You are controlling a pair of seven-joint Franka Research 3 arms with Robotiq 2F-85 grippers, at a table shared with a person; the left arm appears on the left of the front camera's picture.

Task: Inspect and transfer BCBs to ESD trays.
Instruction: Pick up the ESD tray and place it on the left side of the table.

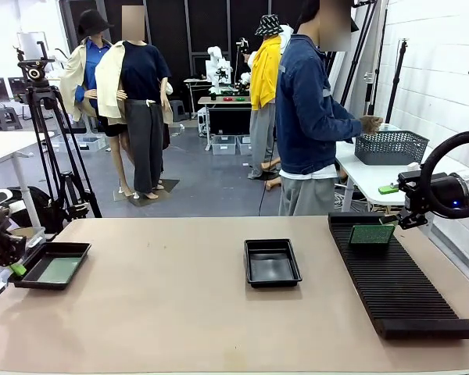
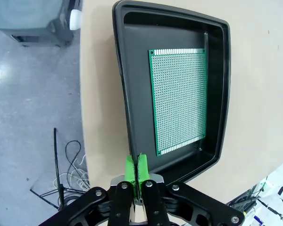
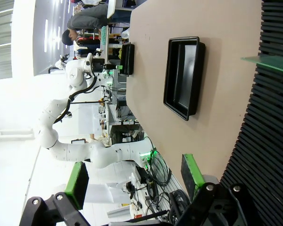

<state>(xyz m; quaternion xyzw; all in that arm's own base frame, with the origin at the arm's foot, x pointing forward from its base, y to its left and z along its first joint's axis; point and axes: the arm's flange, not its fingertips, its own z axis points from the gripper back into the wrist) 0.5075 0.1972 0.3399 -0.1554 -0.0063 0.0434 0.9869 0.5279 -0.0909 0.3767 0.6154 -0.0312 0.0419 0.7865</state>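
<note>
A tan table (image 1: 164,305) in a workshop, a person (image 1: 309,117) at its far edge. By the left edge a BCB (image 2: 179,101) lies flat in an ESD tray (image 2: 125,94); the left gripper (image 2: 134,162), jaws pressed together, sits at that tray's rim. A second ESD tray (image 1: 273,283) rests mid-table. Near the far right corner another BCB (image 1: 371,233) stands in a ribbed rack (image 1: 399,289) beside the right gripper (image 3: 134,176), jaws spread wide.

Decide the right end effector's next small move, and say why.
Probably ease the right end effector onto the BCB standing in the rack and close. Its jaws stand open beside that board, the middle ESD tray is empty, and the left ESD tray already holds another BCB.
</note>
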